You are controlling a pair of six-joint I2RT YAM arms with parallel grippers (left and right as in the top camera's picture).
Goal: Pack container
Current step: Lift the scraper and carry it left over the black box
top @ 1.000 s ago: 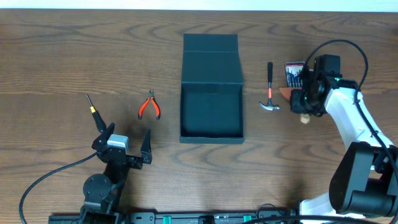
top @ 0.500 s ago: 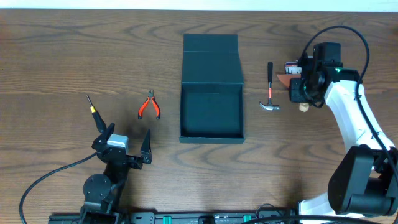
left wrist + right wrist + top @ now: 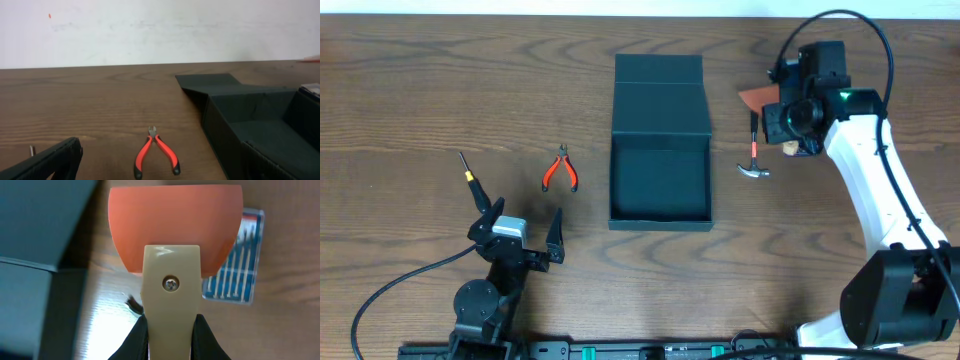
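- Right gripper (image 3: 170, 339) clamps a cream-handled orange scraper (image 3: 175, 230) over the tabletop's (image 3: 420, 80) far-right area, beside the open container (image 3: 660, 185).
- Left gripper (image 3: 524, 222), jaws wide and empty, sits near the front-left edge.

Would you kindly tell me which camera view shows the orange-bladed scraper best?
The right wrist view: the scraper fills the frame, cream handle clamped in the right gripper. Overhead shows only a corner of its orange blade beside the gripper; the left wrist view, at most a sliver at the edge.
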